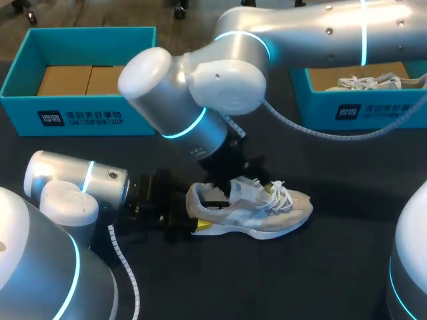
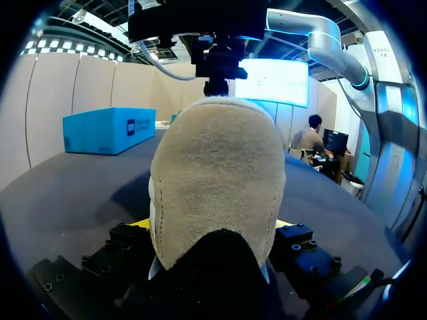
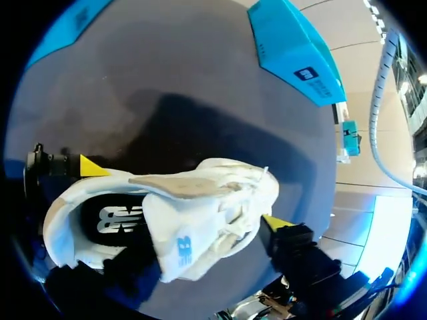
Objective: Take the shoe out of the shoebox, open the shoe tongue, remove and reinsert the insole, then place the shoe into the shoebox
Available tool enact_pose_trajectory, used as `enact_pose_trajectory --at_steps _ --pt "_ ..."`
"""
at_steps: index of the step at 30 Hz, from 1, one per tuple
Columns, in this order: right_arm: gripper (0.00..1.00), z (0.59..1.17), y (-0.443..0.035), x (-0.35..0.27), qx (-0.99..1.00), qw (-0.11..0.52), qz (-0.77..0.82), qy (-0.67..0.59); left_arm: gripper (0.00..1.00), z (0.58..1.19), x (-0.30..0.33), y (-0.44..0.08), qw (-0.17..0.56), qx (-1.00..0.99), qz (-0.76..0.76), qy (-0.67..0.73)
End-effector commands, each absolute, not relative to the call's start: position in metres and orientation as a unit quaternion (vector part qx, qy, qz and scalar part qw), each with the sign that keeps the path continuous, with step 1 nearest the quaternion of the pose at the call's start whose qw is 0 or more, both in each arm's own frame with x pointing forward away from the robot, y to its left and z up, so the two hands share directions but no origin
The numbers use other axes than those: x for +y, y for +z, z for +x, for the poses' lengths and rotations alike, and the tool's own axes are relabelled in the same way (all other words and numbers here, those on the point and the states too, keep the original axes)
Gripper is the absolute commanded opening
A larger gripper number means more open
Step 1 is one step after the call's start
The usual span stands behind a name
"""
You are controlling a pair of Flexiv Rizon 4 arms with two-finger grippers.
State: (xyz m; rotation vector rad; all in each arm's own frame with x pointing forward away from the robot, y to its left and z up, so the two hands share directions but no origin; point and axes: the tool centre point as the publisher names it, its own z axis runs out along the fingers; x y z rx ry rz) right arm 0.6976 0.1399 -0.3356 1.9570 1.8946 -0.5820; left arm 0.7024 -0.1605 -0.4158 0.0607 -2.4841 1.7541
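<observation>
Robotics lab, silver left arm and right arm over a dark table, teal shoeboxes at back

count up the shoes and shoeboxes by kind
shoeboxes: 2, left shoebox and right shoebox
shoes: 2, shoe on the table and second shoe in the right shoebox
total: 4

A dark table carries everything. At its far right stands an open blue box with a pale laced shoe lying inside (only its top shows above the wall). Brown cardboard lines the far-left blue box.
</observation>
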Motion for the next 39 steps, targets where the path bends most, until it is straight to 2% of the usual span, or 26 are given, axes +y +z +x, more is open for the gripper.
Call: enact_pose_trajectory --at_steps 1,3,23,38,39 --pt "0.12 0.692 -0.325 0.14 0.531 0.216 0.802 -0.17 0.0 0.704 -0.161 -0.416 0.05 -0.817 0.02 0.574" --pt "0.0 0.692 -0.323 0.138 0.529 0.21 0.805 -0.165 0.0 0.704 -0.161 -0.416 0.05 -0.817 0.02 0.574" --pt "0.0 0.697 -0.331 0.08 0.481 0.187 0.845 -0.14 0.0 0.704 -0.161 -0.416 0.05 -0.817 0.02 0.574" --pt "0.0 0.695 -0.367 0.051 0.462 0.155 0.857 -0.165 0.0 0.704 -0.161 -0.416 0.05 -0.817 0.02 0.574" --pt "0.09 0.694 -0.369 0.05 0.461 0.152 0.858 -0.166 0.0 0.704 -0.161 -0.416 0.05 -0.817 0.02 0.574"
